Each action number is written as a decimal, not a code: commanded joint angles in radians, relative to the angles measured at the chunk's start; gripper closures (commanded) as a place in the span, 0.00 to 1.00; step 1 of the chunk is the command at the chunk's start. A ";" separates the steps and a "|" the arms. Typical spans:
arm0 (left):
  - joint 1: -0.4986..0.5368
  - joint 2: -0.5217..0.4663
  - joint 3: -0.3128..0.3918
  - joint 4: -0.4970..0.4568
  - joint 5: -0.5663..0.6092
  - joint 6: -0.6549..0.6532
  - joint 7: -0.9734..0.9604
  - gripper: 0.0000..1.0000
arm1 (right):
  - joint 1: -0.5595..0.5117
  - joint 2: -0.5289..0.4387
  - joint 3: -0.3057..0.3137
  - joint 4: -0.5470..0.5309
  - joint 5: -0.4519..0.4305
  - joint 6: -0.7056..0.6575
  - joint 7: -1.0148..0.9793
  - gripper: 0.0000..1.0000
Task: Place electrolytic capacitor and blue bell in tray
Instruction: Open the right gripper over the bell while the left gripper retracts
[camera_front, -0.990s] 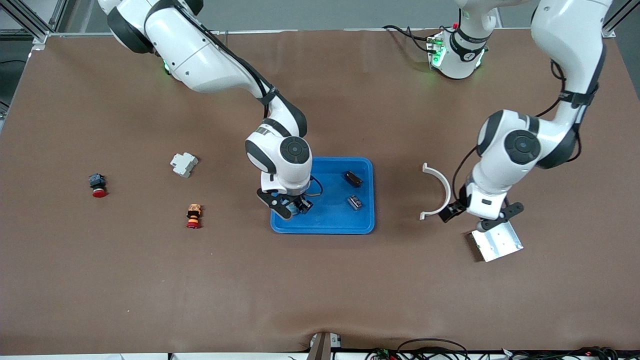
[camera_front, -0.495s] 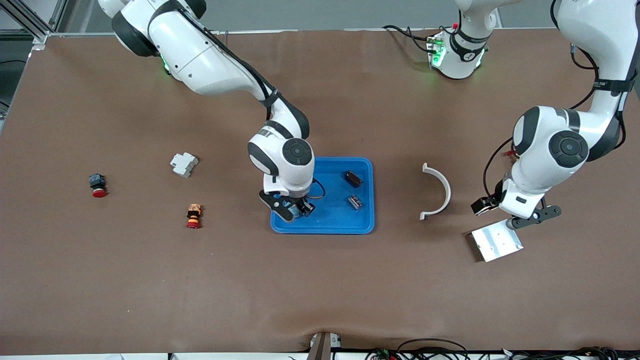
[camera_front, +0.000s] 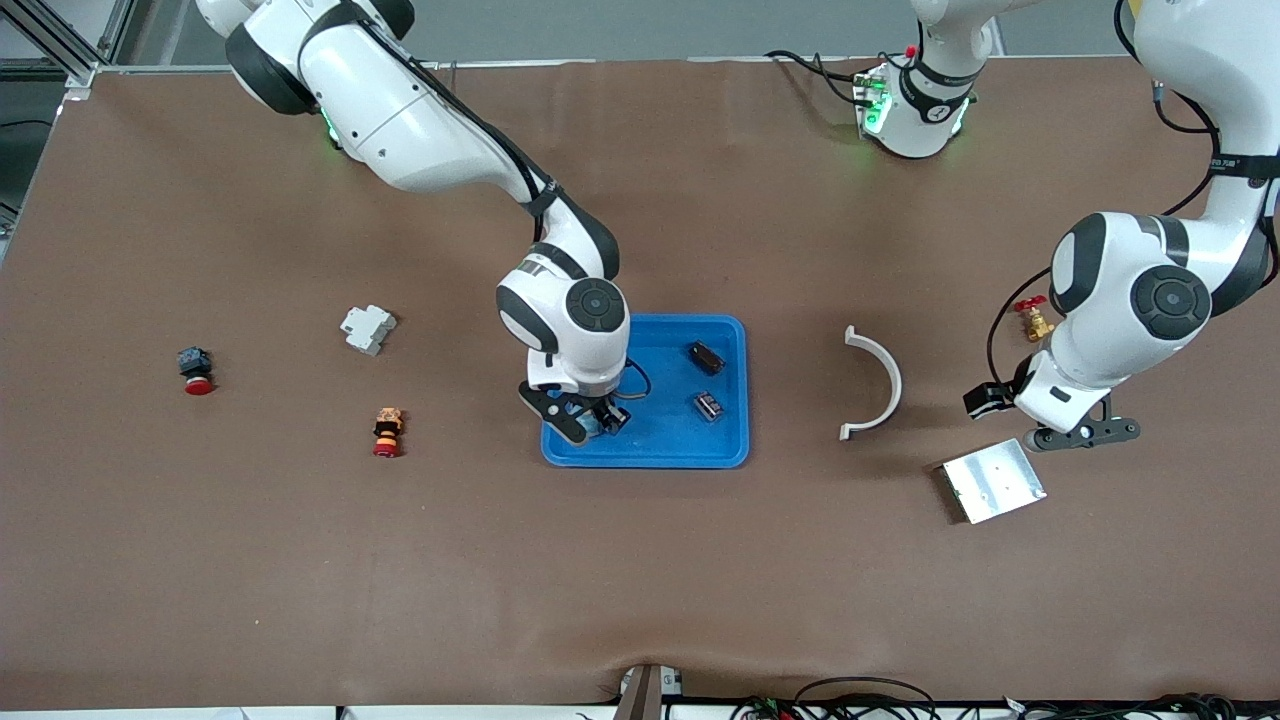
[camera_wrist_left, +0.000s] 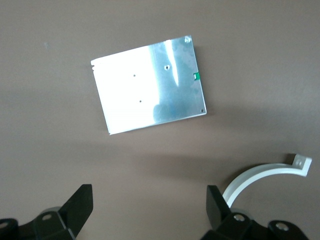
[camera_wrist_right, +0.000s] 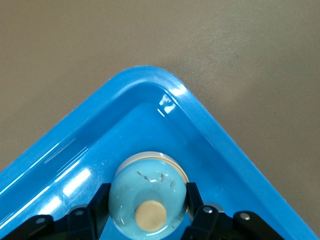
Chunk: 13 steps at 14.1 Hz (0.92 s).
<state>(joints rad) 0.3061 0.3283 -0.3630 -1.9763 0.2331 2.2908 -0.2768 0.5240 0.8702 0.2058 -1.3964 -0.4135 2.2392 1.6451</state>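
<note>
The right tool (camera_front: 585, 418) is reaching down into the tray (camera_front: 660, 448), at the corner nearest the front camera toward the right arm's end of the worktop (camera_front: 640, 580). In the right wrist view its fingers (camera_wrist_right: 97, 205) are pressing against both sides of the blue bell (camera_wrist_right: 148, 192), a pale blue dome with a cream knob on top, which is sitting low over the tray floor just inside the rounded rim (camera_wrist_right: 150, 80); whether the bell is touching the floor cannot be told.

Two small dark parts are lying in the tray toward the left arm's end: one (camera_front: 707, 357) farther from the front camera, the other (camera_front: 710, 405) nearer to it. Which of them is the electrolytic capacitor cannot be told.

The left tool (camera_front: 1050, 420) is hovering over bare worktop between the white curved piece (camera_front: 875, 385) and the silver plate (camera_front: 993, 480), its fingers (camera_wrist_left: 80, 205) spread wide apart and holding nothing. The left wrist view is showing the silver plate (camera_wrist_left: 149, 90) lying flat and the white curved piece (camera_wrist_left: 265, 176) beside it.

Toward the right arm's end, a white block (camera_front: 367, 328), a red-capped button (camera_front: 195, 370) and an orange-and-red part (camera_front: 387, 432) are lying well apart on the worktop. A small brass valve with a red handle (camera_front: 1030, 318) is sitting near the left arm.
</note>
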 joint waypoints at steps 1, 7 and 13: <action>0.005 -0.002 -0.008 0.081 0.000 -0.155 0.047 0.00 | 0.016 0.020 -0.011 0.028 -0.033 -0.013 0.030 0.43; 0.007 0.041 -0.008 0.218 -0.003 -0.350 0.077 0.00 | 0.019 0.020 -0.011 0.027 -0.067 -0.012 0.039 0.00; 0.080 -0.070 -0.008 0.209 -0.092 -0.412 0.217 0.00 | -0.002 0.004 -0.008 0.034 -0.057 -0.026 0.015 0.00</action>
<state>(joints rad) 0.3560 0.3296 -0.3638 -1.7631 0.1994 1.9331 -0.1274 0.5260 0.8743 0.1961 -1.3909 -0.4557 2.2365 1.6582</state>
